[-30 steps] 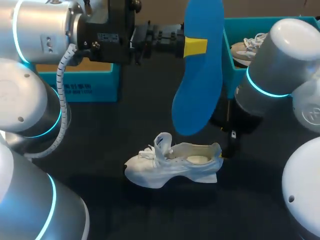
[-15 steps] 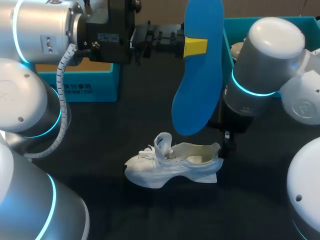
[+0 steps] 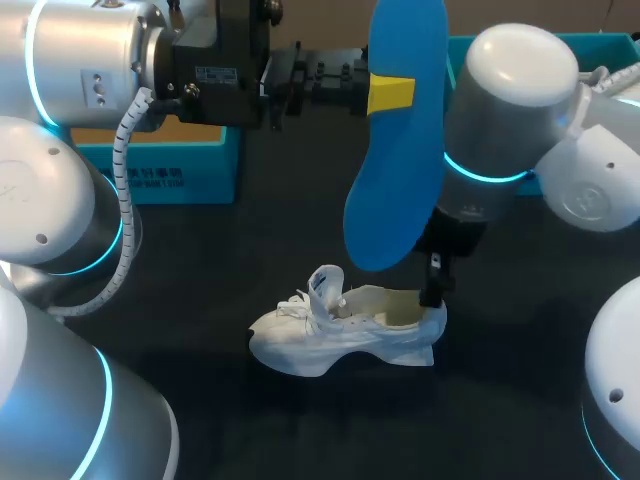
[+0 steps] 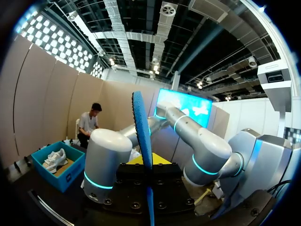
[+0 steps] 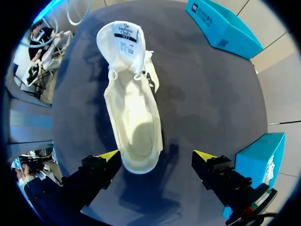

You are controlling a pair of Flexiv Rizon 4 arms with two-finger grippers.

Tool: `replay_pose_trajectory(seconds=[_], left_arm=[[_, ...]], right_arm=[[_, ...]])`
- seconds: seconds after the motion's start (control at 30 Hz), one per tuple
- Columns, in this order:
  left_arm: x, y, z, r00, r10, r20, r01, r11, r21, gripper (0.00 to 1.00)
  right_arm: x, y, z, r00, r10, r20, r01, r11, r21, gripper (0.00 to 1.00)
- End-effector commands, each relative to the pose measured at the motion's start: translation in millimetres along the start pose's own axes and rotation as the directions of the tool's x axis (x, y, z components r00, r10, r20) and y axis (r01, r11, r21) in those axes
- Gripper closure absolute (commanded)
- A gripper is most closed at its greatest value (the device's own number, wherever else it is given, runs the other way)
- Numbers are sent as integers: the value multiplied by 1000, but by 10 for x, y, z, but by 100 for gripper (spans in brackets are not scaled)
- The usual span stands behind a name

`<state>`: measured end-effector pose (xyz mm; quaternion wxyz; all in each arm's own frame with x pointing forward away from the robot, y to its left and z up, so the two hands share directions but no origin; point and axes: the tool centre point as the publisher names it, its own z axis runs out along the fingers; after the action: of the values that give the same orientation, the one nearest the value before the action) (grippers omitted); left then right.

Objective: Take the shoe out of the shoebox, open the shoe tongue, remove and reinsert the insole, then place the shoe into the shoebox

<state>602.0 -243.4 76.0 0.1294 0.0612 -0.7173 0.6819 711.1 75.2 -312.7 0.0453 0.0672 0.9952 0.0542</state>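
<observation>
A: Entry: what differs from a second back?

B: Our right arm (image 3: 500, 130) has swung inward from the right side. The right gripper (image 5: 157, 157) now hangs at the heel of the shoe (image 3: 340, 335); earlier it stood off to the side. We log no shift in the shoe, the insole (image 3: 400, 180) or the left arm.

A: Claws?

B: Right gripper is spread wide, with the heel just beside one yellow tip. We cannot tell whether they touch. Left gripper (image 3: 390, 93) pinches the blue insole, held upright in the air above the shoe.

A: Shoe position?

B: It stands on its sole on the dark table (image 3: 250, 250), outside any box, tongue raised.

A: Writing?

B: There is a white tag (image 5: 126, 34) with dark print on the tongue, and dark print on the side of the teal shoebox (image 3: 160, 170) at left. We transcribe neither.
</observation>
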Motion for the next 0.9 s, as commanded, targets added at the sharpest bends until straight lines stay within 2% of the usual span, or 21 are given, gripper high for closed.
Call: replay_pose_trajectory(seconds=[0.03, 0.17, 0.63, 0.9], left_arm=[[-1, 3, -2, 1000, 1, -2, -1, 1000, 1, 100], [-1, 3, -2, 1000, 1, -2, -1, 1000, 1, 100], [-1, 3, -2, 1000, 1, -2, -1, 1000, 1, 100], [-1, 3, -2, 1000, 1, -2, -1, 1000, 1, 100]], right_arm=[[-62, 201, 99, 1000, -20, -11, 20, 999, 27, 0], [-92, 333, 156, 999, -39, -12, 39, 999, 26, 0], [-56, 563, 365, 998, -66, -23, 66, 998, -25, 0], [-1, 627, 555, 994, -81, -67, 80, 997, -5, 0]])
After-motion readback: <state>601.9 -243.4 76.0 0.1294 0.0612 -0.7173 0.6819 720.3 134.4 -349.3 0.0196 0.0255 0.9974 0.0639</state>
